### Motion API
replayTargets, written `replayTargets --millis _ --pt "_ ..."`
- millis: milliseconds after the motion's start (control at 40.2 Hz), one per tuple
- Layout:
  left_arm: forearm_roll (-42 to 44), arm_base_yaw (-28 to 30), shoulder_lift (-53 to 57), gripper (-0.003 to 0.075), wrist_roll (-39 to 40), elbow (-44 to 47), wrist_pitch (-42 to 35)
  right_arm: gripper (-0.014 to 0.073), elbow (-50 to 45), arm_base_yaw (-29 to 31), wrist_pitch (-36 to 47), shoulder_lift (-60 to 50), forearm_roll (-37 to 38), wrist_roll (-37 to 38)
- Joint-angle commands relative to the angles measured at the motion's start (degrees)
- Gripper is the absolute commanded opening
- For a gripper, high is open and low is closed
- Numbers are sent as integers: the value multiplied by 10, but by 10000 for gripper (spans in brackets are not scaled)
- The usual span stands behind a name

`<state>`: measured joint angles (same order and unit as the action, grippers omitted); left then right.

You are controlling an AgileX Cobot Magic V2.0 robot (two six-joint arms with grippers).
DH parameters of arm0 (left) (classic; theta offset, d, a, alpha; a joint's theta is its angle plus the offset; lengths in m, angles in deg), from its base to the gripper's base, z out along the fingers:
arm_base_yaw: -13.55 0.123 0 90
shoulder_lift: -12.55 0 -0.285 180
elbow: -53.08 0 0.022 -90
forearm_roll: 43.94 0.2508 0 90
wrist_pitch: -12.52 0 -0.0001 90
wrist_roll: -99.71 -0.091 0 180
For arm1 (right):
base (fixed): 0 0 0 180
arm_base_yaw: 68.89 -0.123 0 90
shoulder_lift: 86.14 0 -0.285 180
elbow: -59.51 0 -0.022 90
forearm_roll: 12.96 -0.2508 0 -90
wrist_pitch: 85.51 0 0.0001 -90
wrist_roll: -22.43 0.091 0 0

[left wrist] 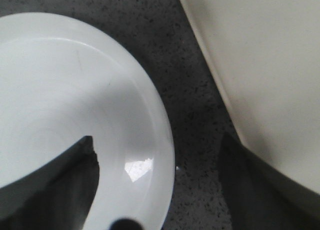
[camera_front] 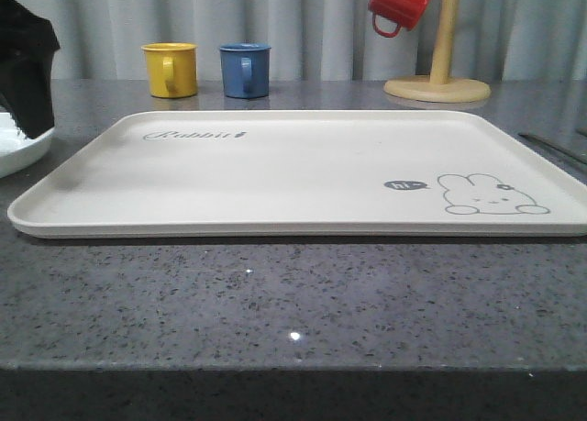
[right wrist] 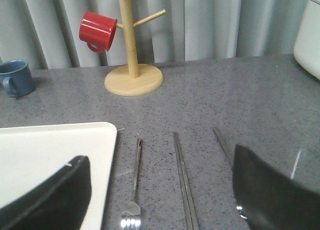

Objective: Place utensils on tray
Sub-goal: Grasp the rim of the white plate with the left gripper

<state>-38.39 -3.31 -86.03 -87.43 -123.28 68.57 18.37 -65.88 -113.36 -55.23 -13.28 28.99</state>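
Note:
The cream tray [camera_front: 303, 169] with the rabbit drawing lies across the middle of the table with nothing on it. A round white plate [left wrist: 60, 99] sits just off its left end. My left gripper [left wrist: 160, 190] is open low over the plate's rim, one finger over the plate's inside and the other by the tray's corner [left wrist: 270, 64]. Right of the tray [right wrist: 45, 150] lie a fork [right wrist: 135, 180], a pair of chopsticks [right wrist: 183, 180] and the spoon's handle [right wrist: 222, 146], its bowl hidden behind a finger. My right gripper [right wrist: 162, 200] hangs open above the fork and chopsticks.
A yellow mug [camera_front: 171, 69] and a blue mug [camera_front: 245, 70] stand behind the tray. A wooden mug tree [camera_front: 438, 77] at the back right carries a red mug [camera_front: 400, 4]. A white object [right wrist: 310, 29] stands at the far right.

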Motion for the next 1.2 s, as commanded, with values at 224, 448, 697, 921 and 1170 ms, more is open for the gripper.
replayTargets --millis 224,448,697,921,1170 --pt "4 -4 -47 391 -1 -42 6 602 21 3 45 8 3 -3" --pt "4 -4 -56 133 -3 -42 11 602 21 3 45 8 3 -3" --pt "3 -4 -46 -18 -16 -52 17 602 21 3 45 8 3 -3" --pt "60 -57 -18 -18 -11 -121 80 602 21 3 45 8 3 -3" --pt "81 -163 -19 -18 7 -218 107 602 21 3 45 8 3 -3"
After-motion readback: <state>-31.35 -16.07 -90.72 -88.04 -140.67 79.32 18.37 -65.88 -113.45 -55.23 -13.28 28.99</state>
